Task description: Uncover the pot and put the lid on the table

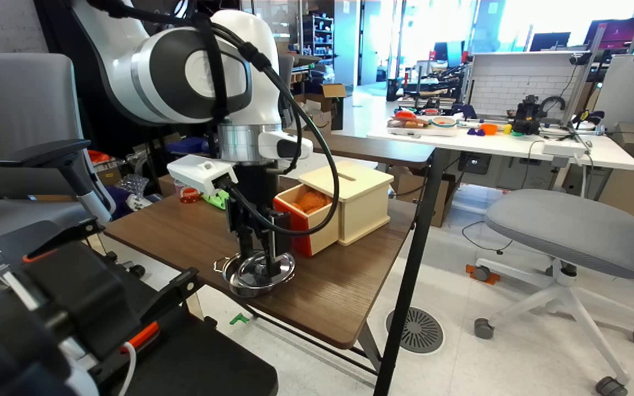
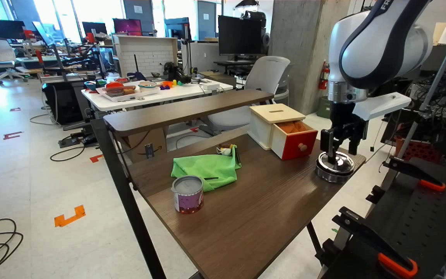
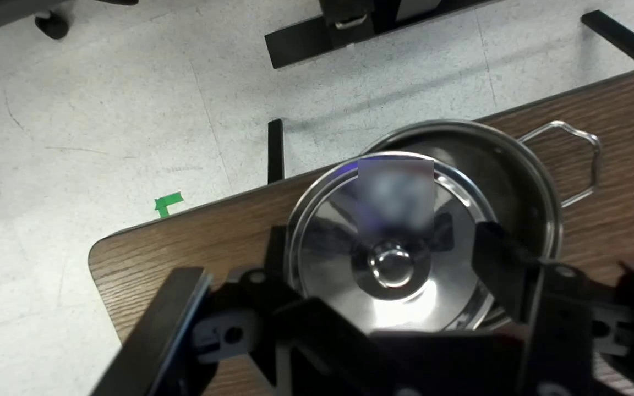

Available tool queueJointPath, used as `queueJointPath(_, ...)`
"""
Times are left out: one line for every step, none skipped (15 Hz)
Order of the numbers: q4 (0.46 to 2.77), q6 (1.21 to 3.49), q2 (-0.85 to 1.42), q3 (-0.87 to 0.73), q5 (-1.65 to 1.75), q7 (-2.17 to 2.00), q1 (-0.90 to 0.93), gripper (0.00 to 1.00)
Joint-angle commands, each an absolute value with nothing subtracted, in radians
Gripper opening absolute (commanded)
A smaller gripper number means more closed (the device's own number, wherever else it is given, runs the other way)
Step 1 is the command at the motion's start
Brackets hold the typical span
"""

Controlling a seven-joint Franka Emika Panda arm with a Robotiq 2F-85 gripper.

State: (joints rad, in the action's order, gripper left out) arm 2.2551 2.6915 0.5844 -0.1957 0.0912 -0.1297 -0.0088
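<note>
At the table edge (image 3: 212,231), the gripper (image 3: 384,253) holds 2 fingers (image 3: 507,280) apart over the lid (image 3: 391,275), which an off-centre squeeze could knock off the pot (image 3: 515,187).

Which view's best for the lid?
Wrist view. It looks down on the lid, large, with its knob and most of its face visible; the hand covers parts of the edge. In both exterior views the lid is smaller, seen at a slant, with the hand partly in front.
</note>
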Motion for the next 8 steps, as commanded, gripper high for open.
queueJointPath(2.237,2.728,0.609,-0.213,0.116,-0.160,0.014,1.00)
queueJointPath(2.235,2.731,0.612,-0.214,0.117,-0.163,0.018,1.00)
queueJointPath(2.233,2.735,0.614,-0.216,0.118,-0.165,0.021,1.00)
queueJointPath(2.232,2.742,0.618,-0.218,0.119,-0.169,0.025,0.90)
queueJointPath(2.227,2.753,0.627,-0.224,0.123,-0.176,0.033,0.74)
queueJointPath(2.224,2.758,0.633,-0.230,0.126,-0.182,0.041,0.65)
queueJointPath(2.219,2.765,0.641,-0.235,0.126,-0.187,0.046,0.58)
queueJointPath(2.216,2.771,0.648,-0.239,0.124,-0.191,0.051,0.49)
